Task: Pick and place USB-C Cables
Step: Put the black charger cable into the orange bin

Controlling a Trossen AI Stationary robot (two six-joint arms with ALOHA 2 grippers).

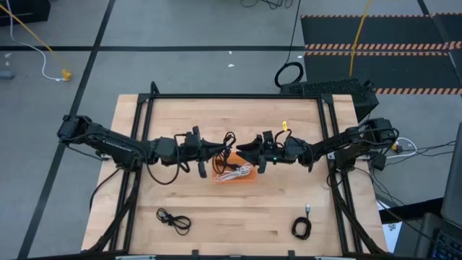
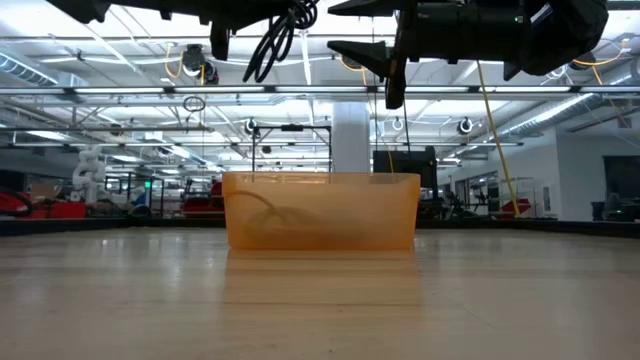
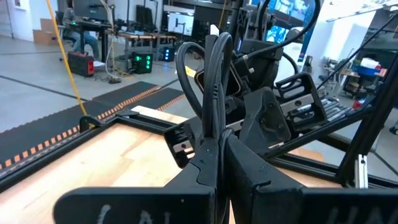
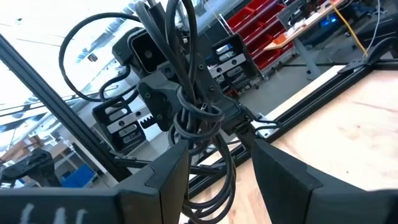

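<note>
Nearest the low camera, bare wooden table [image 2: 320,300] runs up to the orange tray [image 2: 320,212], where I see a white cable [image 1: 234,172] lying inside. Above it my left gripper [image 3: 219,149] pinches a black cable coil [image 3: 211,74], jaws pressed on it. My right gripper [image 4: 217,155] faces it with jaws part open, just short of the hanging loops. Two more black cables [image 1: 174,219] [image 1: 301,228] lie near the table's front edge.
</note>
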